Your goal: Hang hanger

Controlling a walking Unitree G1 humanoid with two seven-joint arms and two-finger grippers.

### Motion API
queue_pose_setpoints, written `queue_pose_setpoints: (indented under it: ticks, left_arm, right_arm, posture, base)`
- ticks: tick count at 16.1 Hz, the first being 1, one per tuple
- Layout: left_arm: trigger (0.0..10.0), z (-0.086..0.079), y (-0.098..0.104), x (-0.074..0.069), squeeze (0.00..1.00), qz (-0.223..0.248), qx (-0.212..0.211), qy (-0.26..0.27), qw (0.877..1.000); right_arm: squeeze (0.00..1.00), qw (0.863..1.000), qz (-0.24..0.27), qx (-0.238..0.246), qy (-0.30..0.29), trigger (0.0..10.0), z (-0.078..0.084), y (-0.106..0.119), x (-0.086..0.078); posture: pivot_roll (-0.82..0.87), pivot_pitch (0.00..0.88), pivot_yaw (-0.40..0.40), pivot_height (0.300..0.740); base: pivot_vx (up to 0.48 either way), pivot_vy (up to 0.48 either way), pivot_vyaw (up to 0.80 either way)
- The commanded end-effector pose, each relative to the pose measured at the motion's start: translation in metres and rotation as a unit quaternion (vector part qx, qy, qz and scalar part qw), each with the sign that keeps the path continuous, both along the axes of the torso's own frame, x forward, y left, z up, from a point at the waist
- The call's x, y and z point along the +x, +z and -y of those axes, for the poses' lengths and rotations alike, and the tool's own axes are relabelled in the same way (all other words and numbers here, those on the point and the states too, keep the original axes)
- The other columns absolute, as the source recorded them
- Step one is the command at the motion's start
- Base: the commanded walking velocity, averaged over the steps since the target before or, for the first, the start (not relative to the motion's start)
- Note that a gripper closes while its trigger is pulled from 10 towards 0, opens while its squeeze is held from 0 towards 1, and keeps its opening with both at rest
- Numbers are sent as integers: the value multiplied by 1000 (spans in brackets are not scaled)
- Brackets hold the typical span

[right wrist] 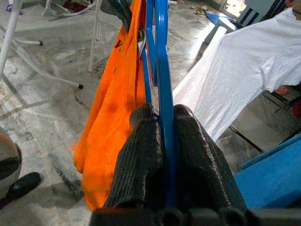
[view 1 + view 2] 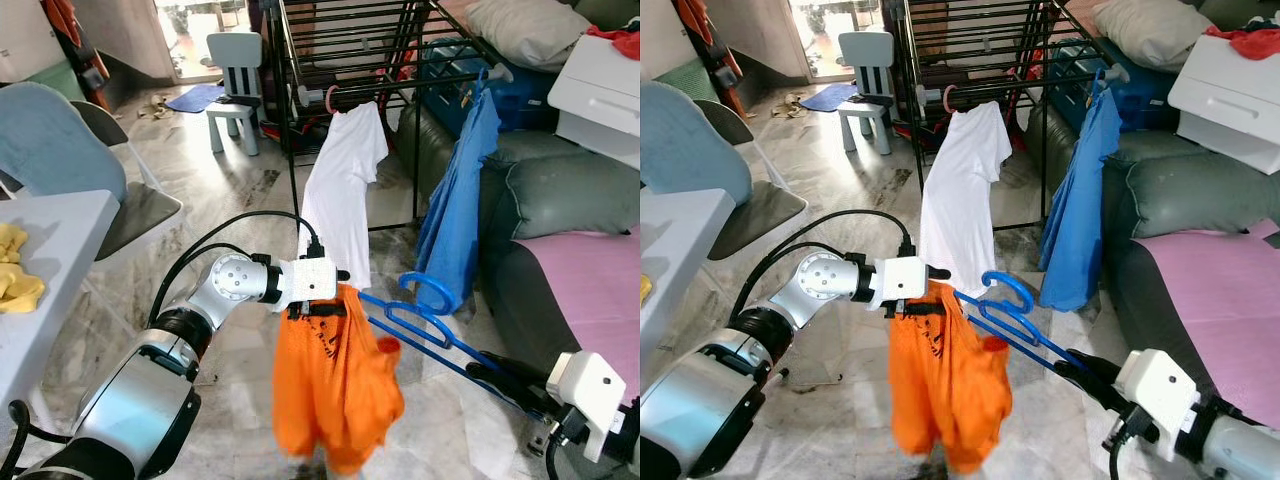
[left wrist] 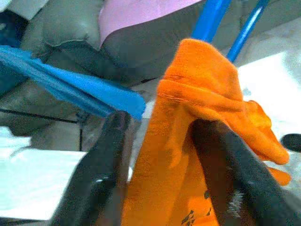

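Note:
A blue plastic hanger (image 2: 420,310) is held out low in front of me, with my right gripper (image 2: 490,372) shut on its upper, sloping bar; the wrist view shows that bar (image 1: 162,70) pinched between both black fingers (image 1: 141,155). An orange garment (image 2: 335,390) droops from the hanger's far end. My left gripper (image 2: 320,303) is open at the top of this garment, and the cloth (image 3: 188,117) is loose between its fingers (image 3: 101,174). Behind stands a black drying rack (image 2: 350,60) with a white T-shirt (image 2: 345,190) and a blue shirt (image 2: 460,200) hanging on it.
A dark sofa (image 2: 560,200) with a pink cover (image 2: 590,290) runs along the right. A white table (image 2: 50,260) and a grey folding chair (image 2: 130,200) stand on the left. A small pale chair (image 2: 233,85) is at the back. Marble floor lies between.

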State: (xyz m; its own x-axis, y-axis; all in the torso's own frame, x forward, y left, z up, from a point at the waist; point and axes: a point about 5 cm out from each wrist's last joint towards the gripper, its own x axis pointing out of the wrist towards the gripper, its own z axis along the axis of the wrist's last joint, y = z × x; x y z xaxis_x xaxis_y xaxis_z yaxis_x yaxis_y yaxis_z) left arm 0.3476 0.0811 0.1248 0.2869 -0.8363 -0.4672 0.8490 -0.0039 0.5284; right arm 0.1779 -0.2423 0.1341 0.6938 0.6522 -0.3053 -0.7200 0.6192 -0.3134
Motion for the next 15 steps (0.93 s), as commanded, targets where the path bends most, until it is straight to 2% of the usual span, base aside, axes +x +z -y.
queue_pose_setpoints:
  ticks: [1, 9, 15]
  left_arm:
    - [0, -2, 4, 3, 0, 8, 11, 2, 1000]
    - [0, -1, 3, 2, 0, -3, 17, -11, 1000]
    - [0, -2, -2, -4, 0, -36, 15, -37, 999]
  right_arm:
    - [0, 999, 32, 7, 7, 10000, -5, 8, 4]
    - [0, 999, 40, 9, 4, 10000, -5, 8, 6]
    - [0, 999, 40, 7, 6, 10000, -6, 4, 8]
  posture:
    - [-32, 0, 78, 740]
    - [-32, 0, 88, 740]
    - [-29, 0, 85, 740]
  base:
    - [0, 0, 0]
    - [0, 0, 0]
    - [0, 0, 0]
